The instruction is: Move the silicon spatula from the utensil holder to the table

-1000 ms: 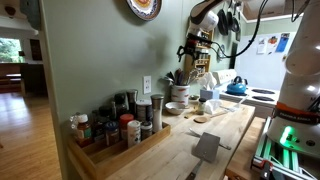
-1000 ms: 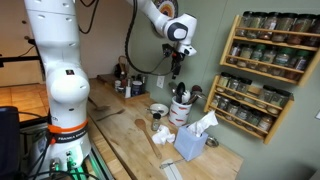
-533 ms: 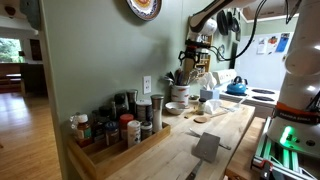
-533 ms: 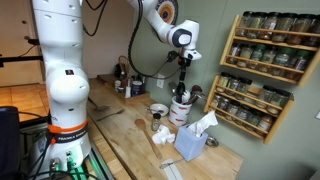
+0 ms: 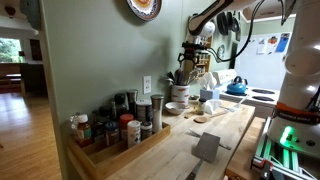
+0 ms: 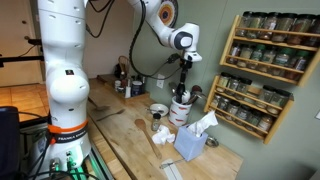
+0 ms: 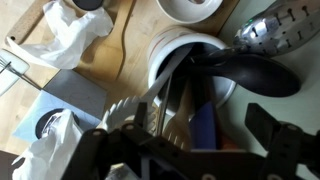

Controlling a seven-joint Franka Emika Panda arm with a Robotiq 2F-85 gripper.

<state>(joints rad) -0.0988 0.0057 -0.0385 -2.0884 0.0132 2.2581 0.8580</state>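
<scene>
The utensil holder (image 7: 172, 45) is a white crock seen from above in the wrist view, full of dark handles. It stands on the table (image 5: 172, 152) by the wall in both exterior views (image 5: 180, 92) (image 6: 181, 108). The silicon spatula (image 7: 205, 128) shows its blue flat head upright in the holder, next to a pale wooden utensil (image 7: 170, 105) and a black spoon (image 7: 250, 72). My gripper (image 7: 198, 124) is open just above the holder, its fingers on either side of the blue head, not closed on it. It also shows in both exterior views (image 5: 192, 62) (image 6: 184, 76).
A perforated metal spoon (image 7: 280, 28) stands in the holder. A tissue box (image 6: 192, 140), crumpled tissue (image 6: 162, 132), a small bowl (image 6: 157, 109) and a wooden spoon (image 6: 148, 143) lie on the table. A spice rack (image 6: 262, 70) hangs nearby. A flat grey piece (image 5: 207, 148) lies on the table.
My gripper has come down and closer over the utensil holder. Nothing has been taken hold of.
</scene>
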